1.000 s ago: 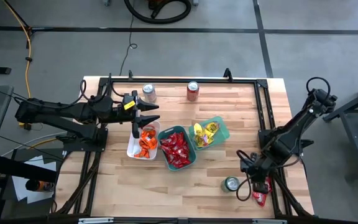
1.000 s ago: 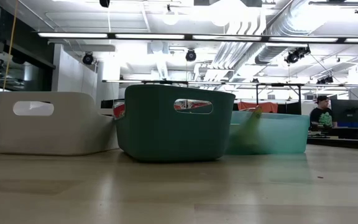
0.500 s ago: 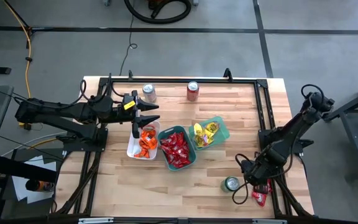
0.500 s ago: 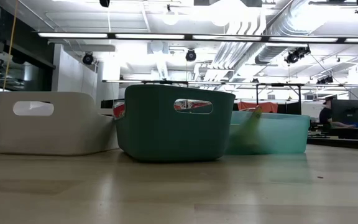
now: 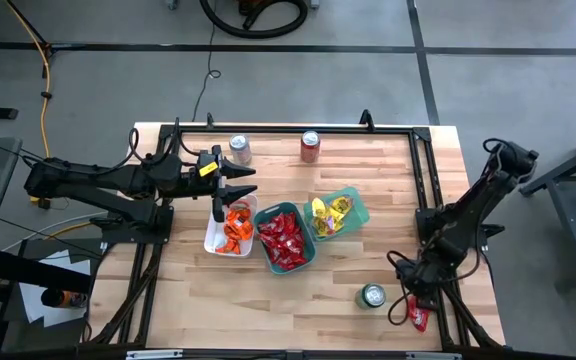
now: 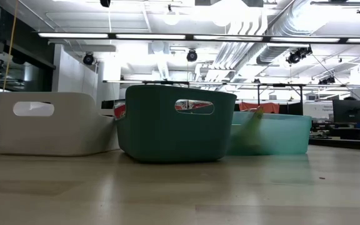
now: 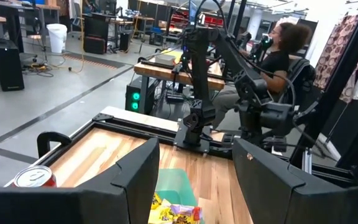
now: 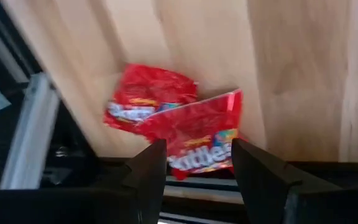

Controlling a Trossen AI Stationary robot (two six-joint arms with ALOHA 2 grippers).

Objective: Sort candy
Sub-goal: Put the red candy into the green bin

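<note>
Two red candy packets [image 8: 185, 127] lie overlapping on the table by its near right corner, also seen in the high view [image 5: 419, 318]. My right gripper [image 8: 197, 180] hangs open just over them, pointing steeply down, one finger on each side of the nearer packet; in the high view it [image 5: 414, 298] partly covers them. My left gripper [image 5: 234, 186] waits open and level above the white tray [image 5: 213, 238] of orange candy. A dark teal tray [image 5: 308, 258] holds red candy and a light green tray [image 5: 359, 208] holds yellow candy.
A green can [image 5: 373, 295] stands just left of my right gripper. A silver can [image 5: 239, 148] and a red can [image 5: 310, 146] stand at the far edge. A black frame rail [image 8: 36, 118] runs along the table's right edge beside the packets. A seated person [image 7: 281, 56] is beyond the table.
My right gripper has come down and toward the table's right edge, tipping more steeply, and now stands over the red packets by the green can. The packets have stayed in place.
</note>
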